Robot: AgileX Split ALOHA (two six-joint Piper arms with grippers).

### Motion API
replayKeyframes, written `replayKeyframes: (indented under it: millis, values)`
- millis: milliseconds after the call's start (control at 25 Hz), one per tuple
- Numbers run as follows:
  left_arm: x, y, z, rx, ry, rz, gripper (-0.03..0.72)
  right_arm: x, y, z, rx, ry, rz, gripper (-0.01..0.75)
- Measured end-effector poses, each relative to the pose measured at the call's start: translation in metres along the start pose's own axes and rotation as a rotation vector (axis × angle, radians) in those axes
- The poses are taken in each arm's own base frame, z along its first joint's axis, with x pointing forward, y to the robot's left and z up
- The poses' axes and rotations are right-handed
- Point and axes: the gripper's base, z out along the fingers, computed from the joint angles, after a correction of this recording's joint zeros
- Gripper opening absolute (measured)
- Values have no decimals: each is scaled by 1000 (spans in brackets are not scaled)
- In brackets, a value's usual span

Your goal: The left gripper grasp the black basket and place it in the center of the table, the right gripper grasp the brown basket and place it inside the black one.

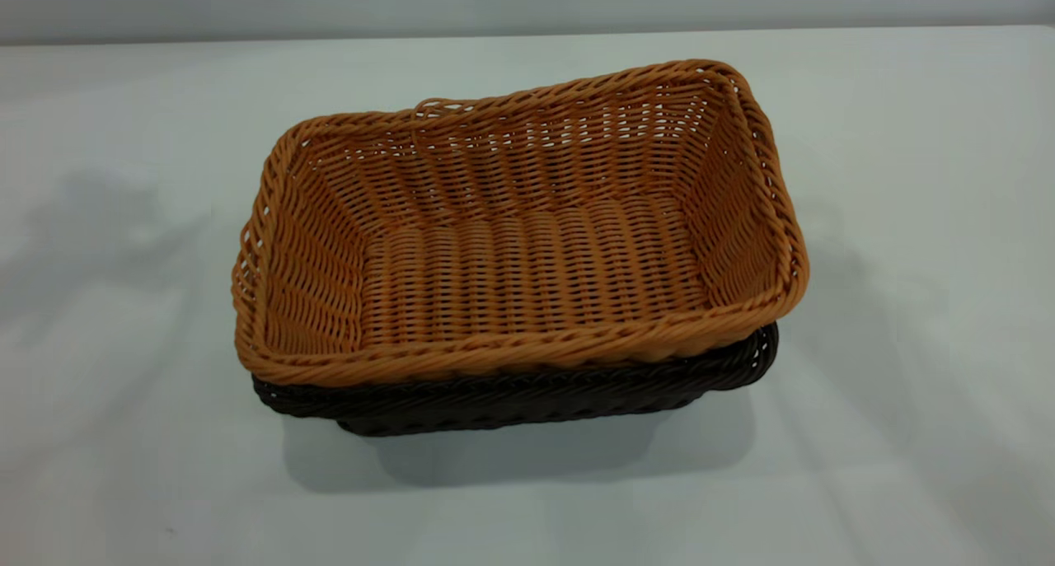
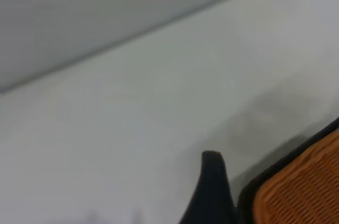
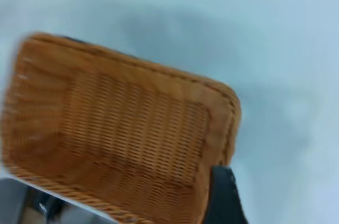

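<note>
The brown basket (image 1: 527, 228) sits nested inside the black basket (image 1: 527, 397) on the table (image 1: 124, 385), while the left gripper (image 2: 212, 192) and right gripper (image 3: 225, 195) hang beside the brown basket, jaw state impossible to tell.

From my exterior view neither arm shows at all. On my left wrist camera I see one finger of the left hand (image 2: 211, 192): matte black, tapering to a narrow, blunt, slightly rounded tip. My right wrist camera gives one finger of the right hand (image 3: 223, 195): also black, broader, with a squared top. No cables, screws or markings are visible to me.
</note>
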Motion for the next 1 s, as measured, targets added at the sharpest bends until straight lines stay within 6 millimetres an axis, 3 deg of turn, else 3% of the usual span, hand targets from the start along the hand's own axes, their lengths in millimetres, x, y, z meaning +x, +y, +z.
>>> replayKeyframes:
  millis: [200,400,560,720,1000]
  values:
    - [-5,-36,-50,11,-45,-27,529,27,19,-62,-88,-128,-30,447]
    - [6,-63,-84,27,33,-51,529,75,26,-93,-122,-159,-71,447]
    - [12,-66,-97,-64,57,-125,529,121,26,-98,-121,-142,-85,447]
    - [26,-64,-93,-107,107,-270,529,168,23,-90,-120,-125,-78,447]
    - [79,-67,-78,-150,263,-382,529,246,16,-65,-112,-161,-57,447]
